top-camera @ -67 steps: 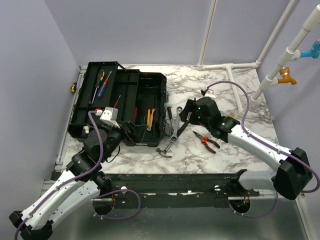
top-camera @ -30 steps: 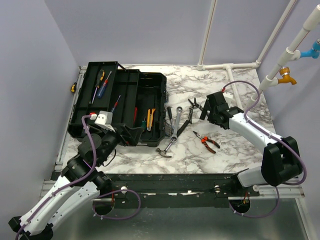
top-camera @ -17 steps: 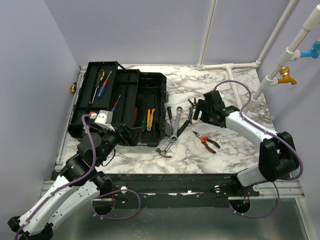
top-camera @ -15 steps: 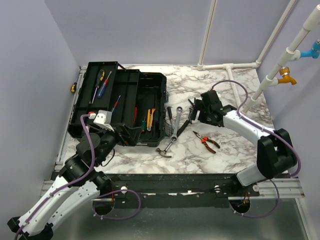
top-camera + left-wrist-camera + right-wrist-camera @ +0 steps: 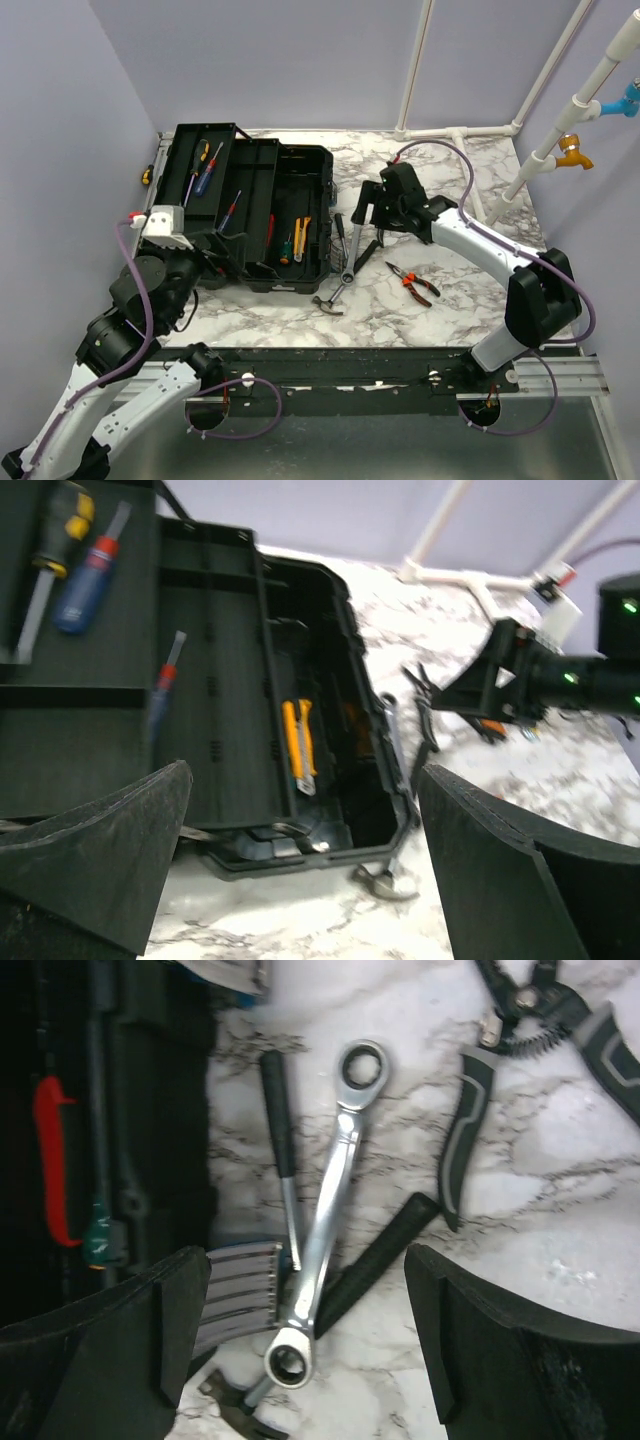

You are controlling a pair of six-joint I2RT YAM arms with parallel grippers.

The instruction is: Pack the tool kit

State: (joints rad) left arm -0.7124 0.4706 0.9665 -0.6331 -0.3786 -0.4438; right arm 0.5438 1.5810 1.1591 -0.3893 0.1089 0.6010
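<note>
Top external view: on the marble table (image 5: 450,310) the black toolbox (image 5: 255,200) lies open at the left. The left gripper (image 5: 300,850) hangs spread and empty near the box's front edge. The right gripper (image 5: 305,1310), jaws wide and holding nothing, hovers over the wrench (image 5: 335,1190). That wrench, a hammer (image 5: 326,299), dark pliers (image 5: 465,1130) and orange pliers (image 5: 412,282) lie loose beside the box. Screwdrivers (image 5: 205,165) already sit inside, so I judge the packing partly done, with the box not yet shut.
</note>
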